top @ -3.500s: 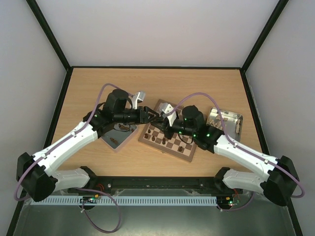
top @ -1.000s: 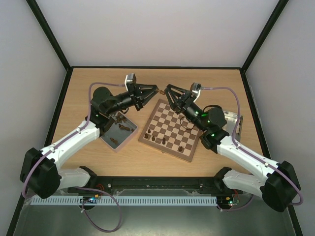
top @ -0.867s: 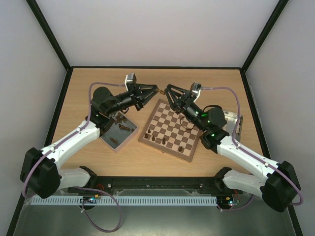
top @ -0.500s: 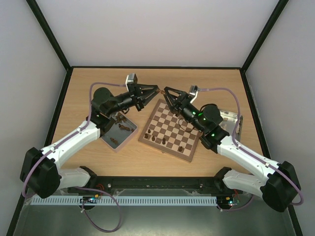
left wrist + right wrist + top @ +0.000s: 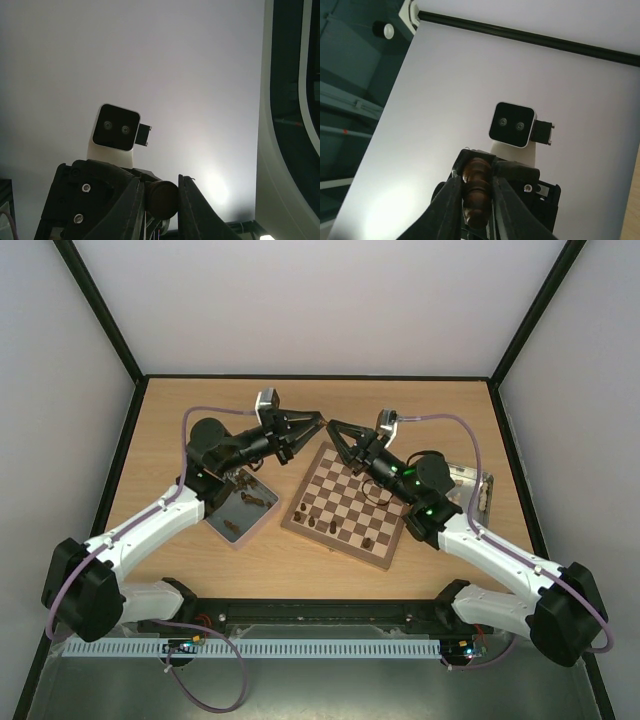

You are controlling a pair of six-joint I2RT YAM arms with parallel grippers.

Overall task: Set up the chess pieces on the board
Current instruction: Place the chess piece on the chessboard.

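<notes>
Both grippers meet in the air above the far left corner of the board [image 5: 341, 545]. One dark brown chess piece [image 5: 324, 421] sits between their tips. My left gripper [image 5: 316, 420] is shut on it: the left wrist view shows its round end [image 5: 162, 200] squeezed between the fingers [image 5: 134, 200]. My right gripper [image 5: 332, 426] is shut on the same piece, whose turned body [image 5: 476, 197] fills the gap between the jaws in the right wrist view. Several other chess pieces [image 5: 333, 530] stand along the board's near side.
A grey tray [image 5: 232, 532] left of the board holds several loose dark pieces [image 5: 247, 497]. A shiny metal tray [image 5: 472, 480] lies right of the board, partly under the right arm. Each wrist view shows the other arm's camera [image 5: 116, 129] [image 5: 512, 125] close ahead.
The right gripper has moved left to the left gripper's tips and closed onto the piece held there. The left arm has stayed still, holding the piece.
</notes>
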